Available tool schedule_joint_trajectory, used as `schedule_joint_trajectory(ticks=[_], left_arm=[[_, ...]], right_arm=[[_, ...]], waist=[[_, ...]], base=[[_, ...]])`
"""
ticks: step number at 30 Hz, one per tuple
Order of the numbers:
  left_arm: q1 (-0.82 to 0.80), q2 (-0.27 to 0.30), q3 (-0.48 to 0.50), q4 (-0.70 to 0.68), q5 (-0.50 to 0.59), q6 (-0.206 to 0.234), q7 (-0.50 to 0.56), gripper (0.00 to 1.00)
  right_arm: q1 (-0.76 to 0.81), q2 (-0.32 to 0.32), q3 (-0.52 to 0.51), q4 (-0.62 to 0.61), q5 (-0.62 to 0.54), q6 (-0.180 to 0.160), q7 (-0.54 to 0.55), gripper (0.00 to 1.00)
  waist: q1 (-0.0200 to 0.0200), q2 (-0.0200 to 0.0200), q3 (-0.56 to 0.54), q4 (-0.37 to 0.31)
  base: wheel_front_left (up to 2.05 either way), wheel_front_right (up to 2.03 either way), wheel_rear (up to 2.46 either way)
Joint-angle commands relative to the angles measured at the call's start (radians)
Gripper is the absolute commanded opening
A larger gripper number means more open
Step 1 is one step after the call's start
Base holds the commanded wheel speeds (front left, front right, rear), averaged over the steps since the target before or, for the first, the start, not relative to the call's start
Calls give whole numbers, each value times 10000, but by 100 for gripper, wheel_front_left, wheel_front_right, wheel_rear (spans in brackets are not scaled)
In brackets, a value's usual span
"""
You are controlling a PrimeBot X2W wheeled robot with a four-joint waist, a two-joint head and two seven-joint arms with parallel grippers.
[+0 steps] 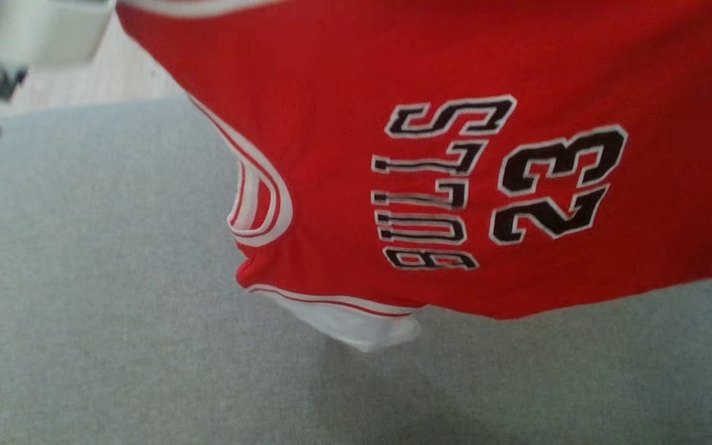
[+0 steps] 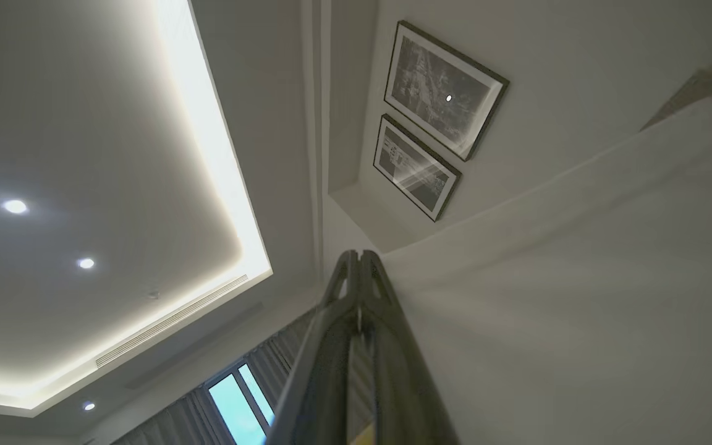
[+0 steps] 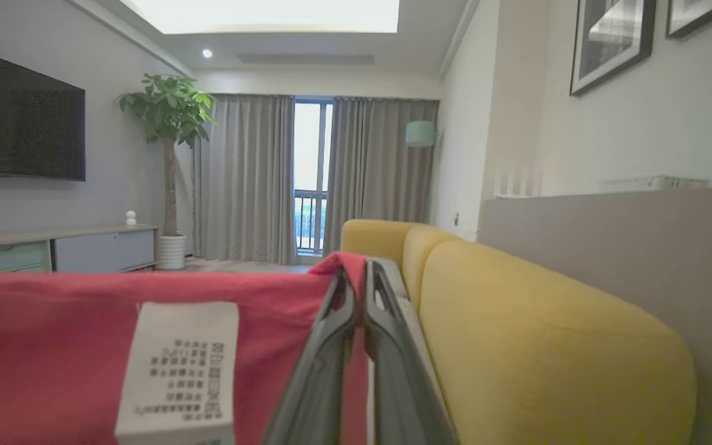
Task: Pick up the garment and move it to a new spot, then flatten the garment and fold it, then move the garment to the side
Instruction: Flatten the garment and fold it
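Note:
The garment (image 1: 331,93) is a red jersey with white trim and black lettering. It hangs spread out above the grey surface (image 1: 84,309), and its lowest white part (image 1: 362,330) is close to that surface. In the right wrist view my right gripper (image 3: 361,266) is shut on the upper edge of the red cloth (image 3: 53,346), beside a white care label (image 3: 177,371). My left gripper (image 2: 359,254) points up toward the ceiling with its fingers pressed together. Pale cloth is pinched between them.
A yellow sofa (image 3: 517,346) runs along the right of the right wrist view, with a grey panel (image 3: 609,247) behind it. A pale blurred object (image 1: 41,31) sits at the head view's top left corner. Framed pictures (image 2: 442,93) hang on the wall.

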Motion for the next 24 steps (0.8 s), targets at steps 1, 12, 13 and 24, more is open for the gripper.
schedule_joint_trajectory(ticks=[1, 12, 13, 24], left_arm=[[-1049, 66, 241, 536, 161, -266, 109, 0], [-4498, -1272, 587, 4339, 422, -809, 14, 0], [-4794, -1353, 686, 4317, 509, -790, 11, 0], [-3959, -1362, 1599, 2764, 847, -1223, 4, 0]], right_arm=[[-844, 91, 327, 193, 136, 73, 161, 0], [-4707, 842, 1315, 3441, -364, 73, -1730, 0], [-5025, 828, 1366, 3678, -469, 73, -2013, 0], [-5831, 397, 1867, 5493, -649, 73, -3473, 0]], waist=[[0, 0, 831, -110], [0, 0, 2980, -387], [0, 0, 3118, -380], [0, 0, 4421, 235]], base=[[0, 0, 0], [0, 0, 0], [0, 0, 0], [0, 0, 0]])
